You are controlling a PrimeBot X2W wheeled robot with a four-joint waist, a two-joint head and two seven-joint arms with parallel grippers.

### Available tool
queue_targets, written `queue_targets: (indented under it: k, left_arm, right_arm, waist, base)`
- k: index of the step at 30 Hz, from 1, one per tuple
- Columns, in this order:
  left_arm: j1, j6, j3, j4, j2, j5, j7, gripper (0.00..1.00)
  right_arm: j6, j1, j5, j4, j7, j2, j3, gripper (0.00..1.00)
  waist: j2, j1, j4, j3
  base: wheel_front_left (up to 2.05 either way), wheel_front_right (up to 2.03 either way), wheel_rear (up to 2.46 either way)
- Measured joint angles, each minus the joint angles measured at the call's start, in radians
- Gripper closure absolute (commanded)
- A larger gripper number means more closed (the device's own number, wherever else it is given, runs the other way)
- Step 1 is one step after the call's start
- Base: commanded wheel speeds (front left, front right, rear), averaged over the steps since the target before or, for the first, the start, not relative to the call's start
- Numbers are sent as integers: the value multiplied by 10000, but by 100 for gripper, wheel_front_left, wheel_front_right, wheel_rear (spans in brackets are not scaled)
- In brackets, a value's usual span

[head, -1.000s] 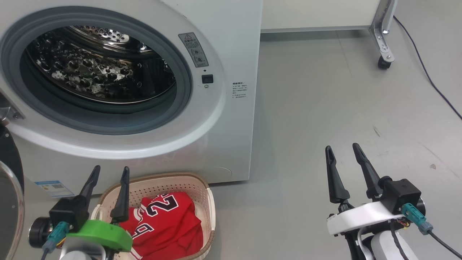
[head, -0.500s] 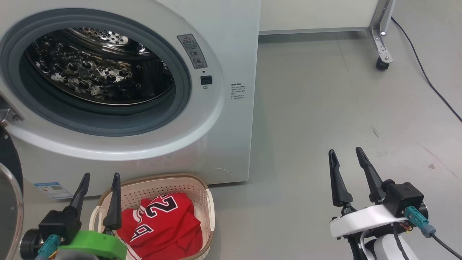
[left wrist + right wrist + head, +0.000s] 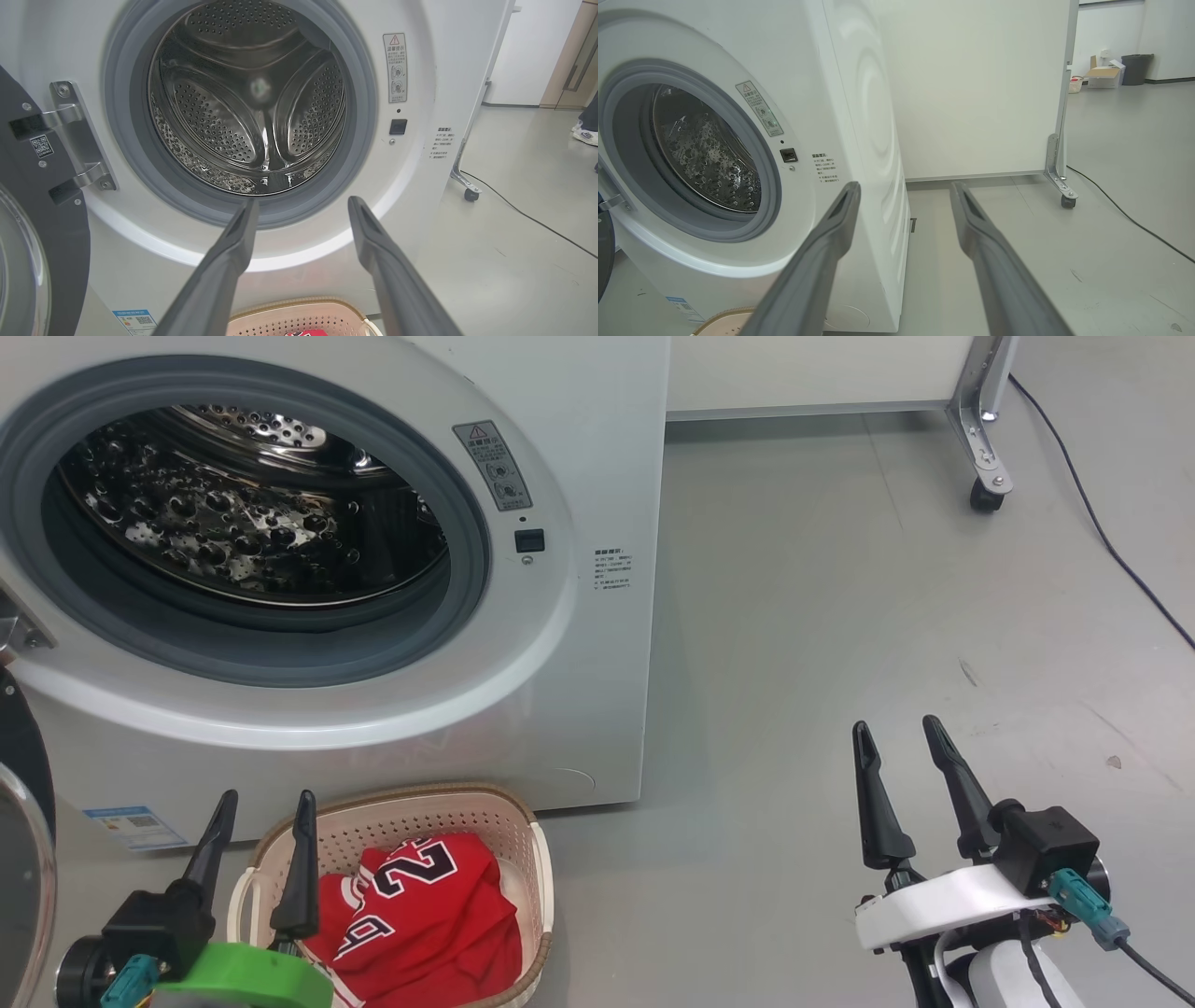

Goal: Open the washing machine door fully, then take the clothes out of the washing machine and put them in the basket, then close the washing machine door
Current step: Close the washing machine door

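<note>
The washing machine (image 3: 579,709) stands at the left of the head view w/ its round opening uncovered. A grey gasket (image 3: 471,616) goes around the perforated steel drum (image 3: 233,532). The washing machine door (image 3: 32,233) is swung out to the left on its metal hinge (image 3: 79,135); in the head view its black rim sits at the left border.

The basket (image 3: 527,831) stands on the grey floor (image 3: 840,616) just in front of the machine, below the opening and near the blue label (image 3: 131,826). The clothes (image 3: 439,915) lie inside it, a red jersey w/ navy white-edged numbers on top.

The left gripper (image 3: 267,795) is at the basket's left end, fingers pointing up toward the machine front. They are parted by a moderate gap and nothing is btw. them. In the left wrist view the fingers (image 3: 233,252) frame the lower part of the gasket.

The right gripper (image 3: 894,723) is well apart at the right, over bare floor. Its fingers are also spread and hold nothing.

At the back, a caster wheel (image 3: 982,499) and a black cable (image 3: 1102,523) are on the floor.
</note>
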Motion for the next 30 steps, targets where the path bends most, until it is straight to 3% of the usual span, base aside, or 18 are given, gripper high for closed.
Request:
queue_targets:
  k: [30]
  left_arm:
    - [221,17,77,-255,-142,-247,0,0]
  right_arm:
    - [81,-2,-13,-2,0,4,-33,0]
  waist:
    - [0,0,40,133]
  base:
    - [-23,23,0]
